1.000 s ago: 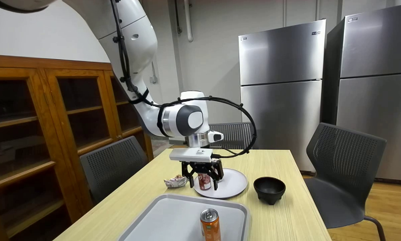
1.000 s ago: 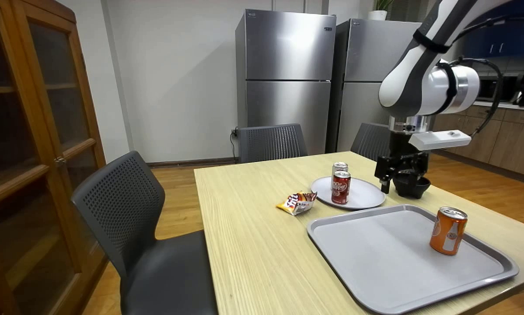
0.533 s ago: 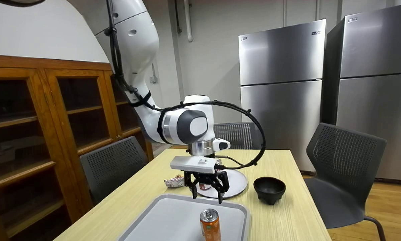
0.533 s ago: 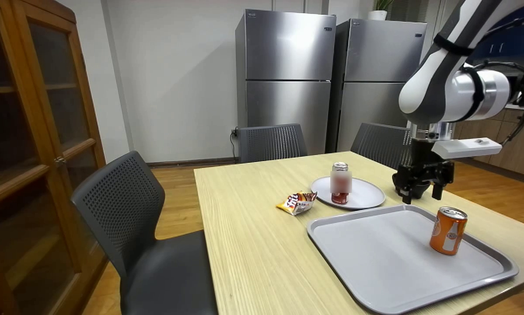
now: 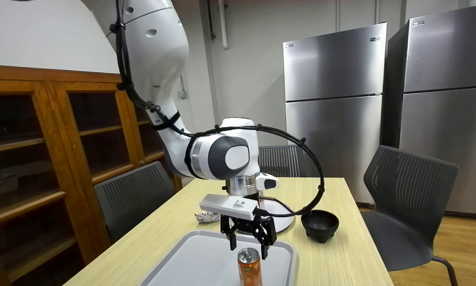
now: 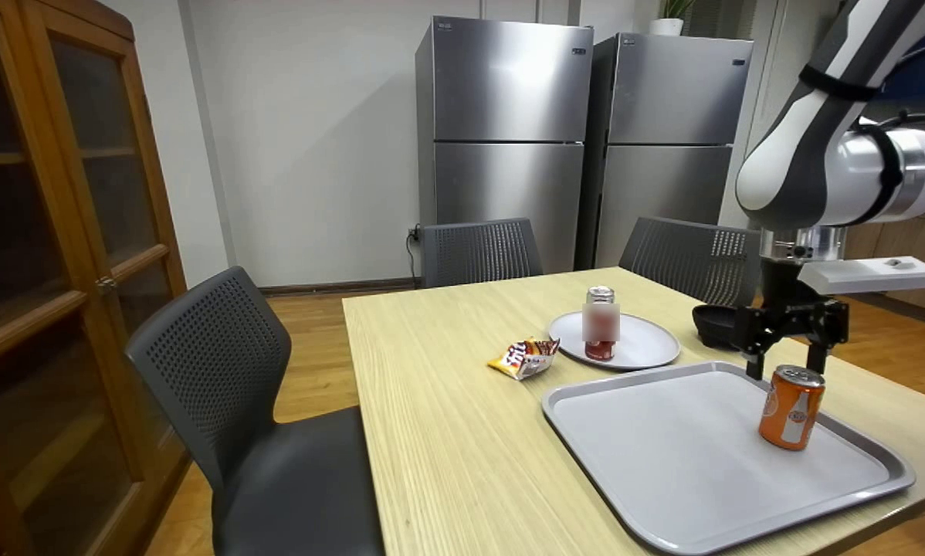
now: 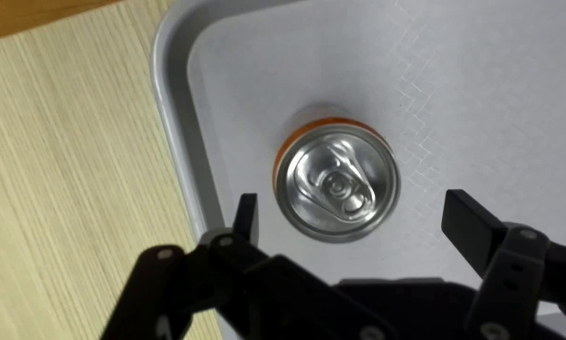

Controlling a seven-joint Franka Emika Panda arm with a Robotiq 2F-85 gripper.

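Note:
My black gripper (image 5: 249, 247) stands open just above and a little behind an orange soda can (image 5: 251, 273). In the wrist view the silver can top (image 7: 337, 184) shows between the two spread fingertips and slightly ahead of them, with gaps on both sides. Nothing is held. Upright on the grey tray (image 6: 671, 455), the orange can (image 6: 791, 413) is near a short side of it. An exterior view has the gripper (image 6: 785, 363) with its fingertips at about the height of the can's top; contact cannot be made out there.
Behind the tray a pale plate (image 6: 652, 344) carries a dark red can (image 6: 601, 351) and a silver-topped can (image 6: 600, 294). A snack bag (image 6: 526, 358) lies beside it, and a black footed bowl (image 5: 320, 225) stands on the other side. Chairs (image 5: 411, 198) surround the table.
From beside the plate, my open gripper has come over the tray and lowered toward the orange can, turning a little. The can and the other objects have stayed put.

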